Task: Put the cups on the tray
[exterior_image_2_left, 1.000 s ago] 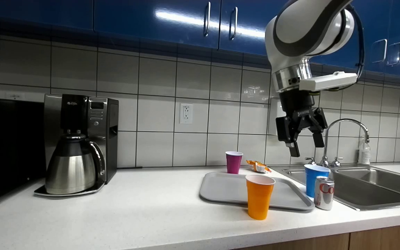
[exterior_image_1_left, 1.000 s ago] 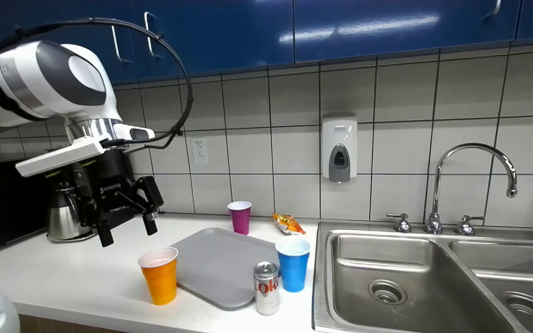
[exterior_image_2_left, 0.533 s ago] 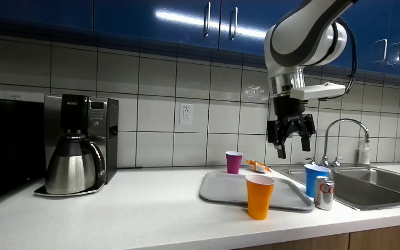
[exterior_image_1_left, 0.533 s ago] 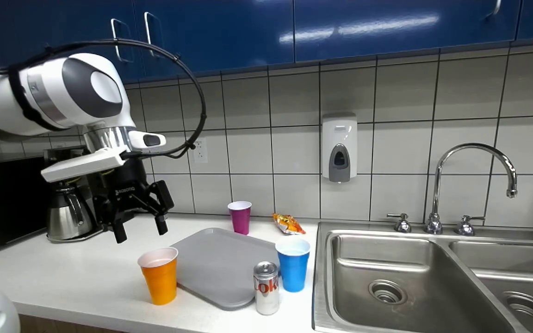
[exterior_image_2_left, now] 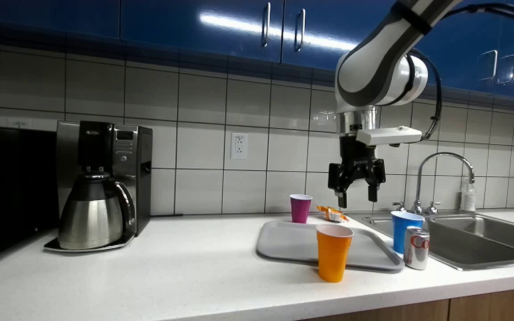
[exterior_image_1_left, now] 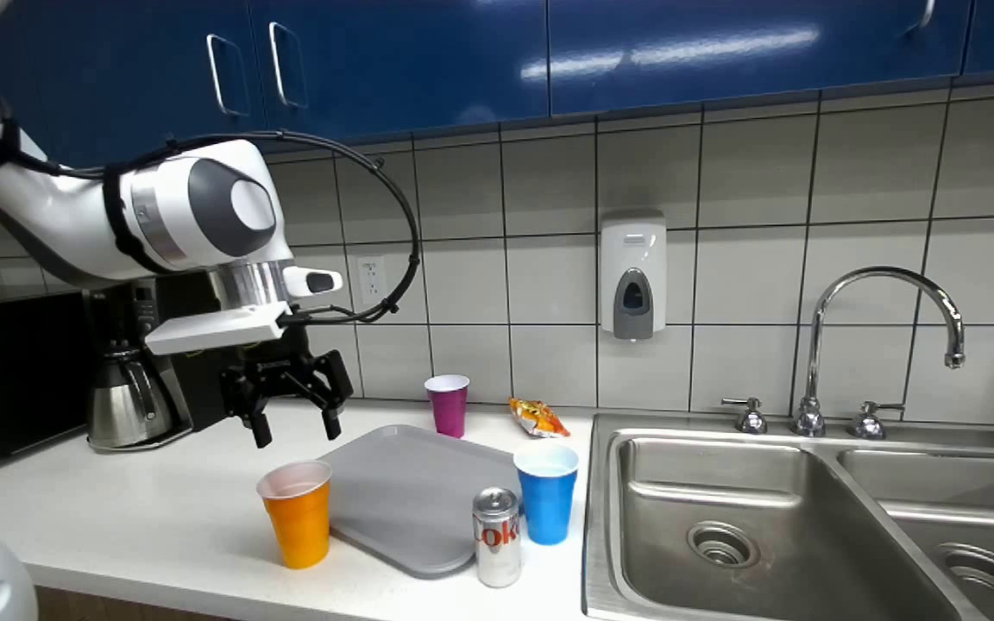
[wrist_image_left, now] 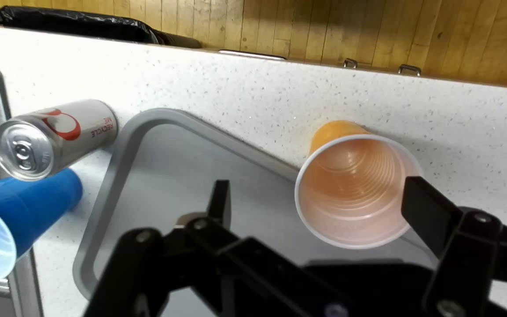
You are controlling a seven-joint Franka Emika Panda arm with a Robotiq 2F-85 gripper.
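The pincer (exterior_image_2_left: pixel 358 200) hangs above the surface (exterior_image_2_left: pixel 172 276), its jaws spread apart. The orange cup (exterior_image_2_left: pixel 333 254) stands upright just beside the tray (exterior_image_2_left: pixel 283 240); the blue cup (exterior_image_1_left: pixel 547 500) stands by the drink can (exterior_image_1_left: pixel 497 543) at one end. The purple cup (exterior_image_2_left: pixel 300 209) is by the tray's far edge, whether touching I cannot tell.

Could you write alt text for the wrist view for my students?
An orange cup stands on a white counter beside a grey tray, below open black jaws. A drink can and a blue cup stand at the picture's left.
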